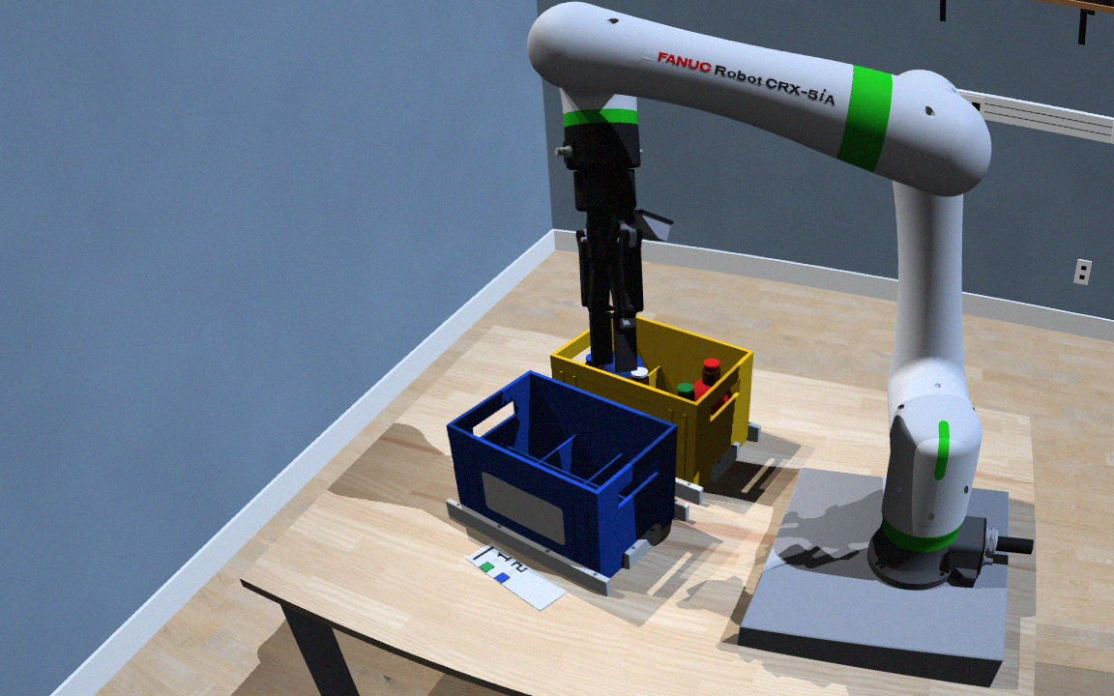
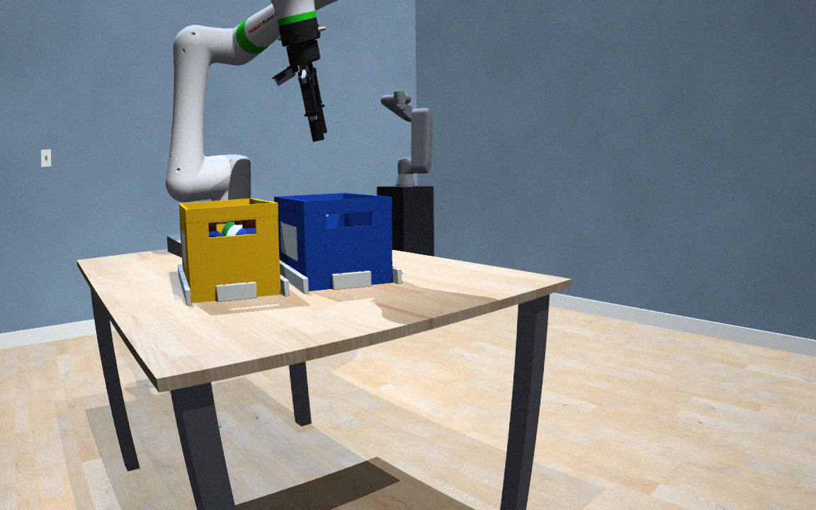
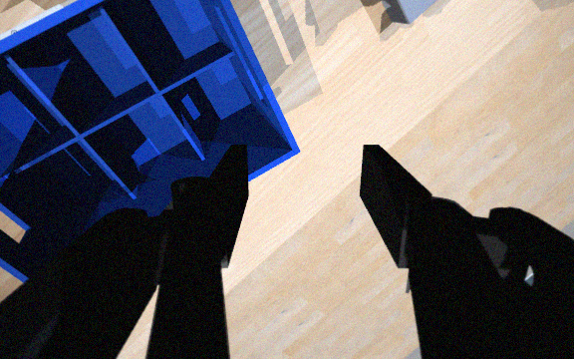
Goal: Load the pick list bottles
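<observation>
White, rounded arm with bright green bands at the joints, red "FANUC" and dark "Robot CRX-5iA" lettering on the upper link; black wrist flange; black two-fingered gripper; dark round base on grey plate

The wooden table carries a blue crate, yellow crate, paper strip and grey robot base plate.

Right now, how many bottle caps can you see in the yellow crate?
3 in the top view: a white cap beside the gripper, a green cap nearer the middle, and a red cap behind it. The gripper may hide others in the yellow crate.
</observation>
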`<state>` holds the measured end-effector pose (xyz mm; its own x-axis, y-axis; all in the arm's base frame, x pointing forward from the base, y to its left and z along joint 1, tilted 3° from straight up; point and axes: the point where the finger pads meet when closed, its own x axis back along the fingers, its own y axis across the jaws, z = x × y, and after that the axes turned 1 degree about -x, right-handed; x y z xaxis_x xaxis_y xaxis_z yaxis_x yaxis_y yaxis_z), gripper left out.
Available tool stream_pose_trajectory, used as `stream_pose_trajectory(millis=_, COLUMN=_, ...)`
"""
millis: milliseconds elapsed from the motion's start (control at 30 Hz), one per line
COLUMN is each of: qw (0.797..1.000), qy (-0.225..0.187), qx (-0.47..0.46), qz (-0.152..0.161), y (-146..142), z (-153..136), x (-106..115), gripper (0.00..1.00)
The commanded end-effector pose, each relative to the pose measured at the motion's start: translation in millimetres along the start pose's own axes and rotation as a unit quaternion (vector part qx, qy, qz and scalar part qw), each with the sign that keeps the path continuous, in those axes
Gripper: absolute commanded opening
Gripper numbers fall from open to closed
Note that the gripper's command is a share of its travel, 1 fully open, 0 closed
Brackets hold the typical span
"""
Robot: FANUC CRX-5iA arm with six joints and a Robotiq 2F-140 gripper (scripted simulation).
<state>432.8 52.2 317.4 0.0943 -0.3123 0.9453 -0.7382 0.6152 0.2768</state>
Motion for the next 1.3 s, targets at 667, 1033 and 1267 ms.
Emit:
stream_pose_trajectory(millis=667, qw=0.945, qy=0.053, qx=0.321, qz=0.012, y=44.1, z=-45.9, x=-19.2, gripper=0.44)
stream_pose_trajectory(millis=1033, qw=0.87, qy=0.081, qx=0.486, qz=0.01, y=73.4, z=-70.0, x=-30.0, gripper=0.44)
stream_pose_trajectory(millis=1267, qw=0.826, qy=0.093, qx=0.556, qz=0.008, y=87.7, z=-80.4, x=-34.7, gripper=0.44)
